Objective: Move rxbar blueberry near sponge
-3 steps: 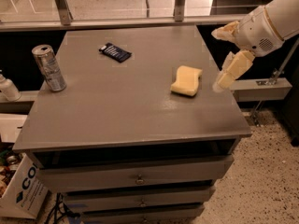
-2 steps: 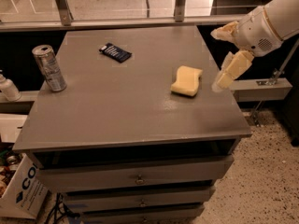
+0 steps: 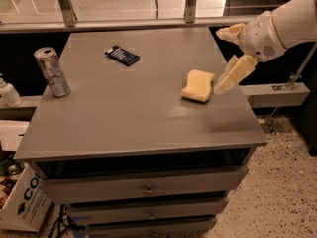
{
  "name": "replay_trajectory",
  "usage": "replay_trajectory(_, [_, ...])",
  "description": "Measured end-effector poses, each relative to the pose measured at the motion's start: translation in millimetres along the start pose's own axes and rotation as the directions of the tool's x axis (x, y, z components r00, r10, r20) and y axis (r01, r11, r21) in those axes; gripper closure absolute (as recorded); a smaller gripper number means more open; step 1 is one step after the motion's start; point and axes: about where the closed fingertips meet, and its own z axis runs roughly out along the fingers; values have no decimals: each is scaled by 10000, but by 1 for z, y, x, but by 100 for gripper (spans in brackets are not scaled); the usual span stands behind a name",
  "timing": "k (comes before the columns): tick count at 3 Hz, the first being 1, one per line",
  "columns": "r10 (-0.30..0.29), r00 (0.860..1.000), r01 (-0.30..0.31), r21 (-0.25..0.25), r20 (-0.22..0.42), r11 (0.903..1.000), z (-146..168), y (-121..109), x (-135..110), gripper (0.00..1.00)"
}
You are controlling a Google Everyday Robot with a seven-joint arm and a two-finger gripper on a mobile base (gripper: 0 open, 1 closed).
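1. The gripper [image 3: 223,59] hung at the right of the frame, just beside the sponge [image 3: 198,85], fingers apart and empty.
2. The rxbar blueberry [image 3: 122,55] lay flat on the bench [image 3: 129,118], upper left of centre, well apart from the sponge.
3. A good reach would have passed above the sponge, then descended straddling the bar's narrow width.

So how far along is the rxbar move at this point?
Nothing done: the rxbar blueberry lies far-left on the table, apart from the sponge. The gripper hovers open and empty beside the sponge. Reaching, grasping and carrying are left.
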Motion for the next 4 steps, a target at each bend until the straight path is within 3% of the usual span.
replay_trajectory(1, [-372, 9979, 349, 441, 529, 9984, 28, -29, -9, 0])
replay_trajectory(2, [-252, 9974, 214, 566, 669, 9982, 67, -61, -16, 0])
replay_trajectory(3, [213, 9969, -237, 315, 752, 9992, 112, -84, -29, 0])
replay_trajectory(4, [1152, 9887, -1141, -166, 964, 9933, 154, -99, -35, 0])
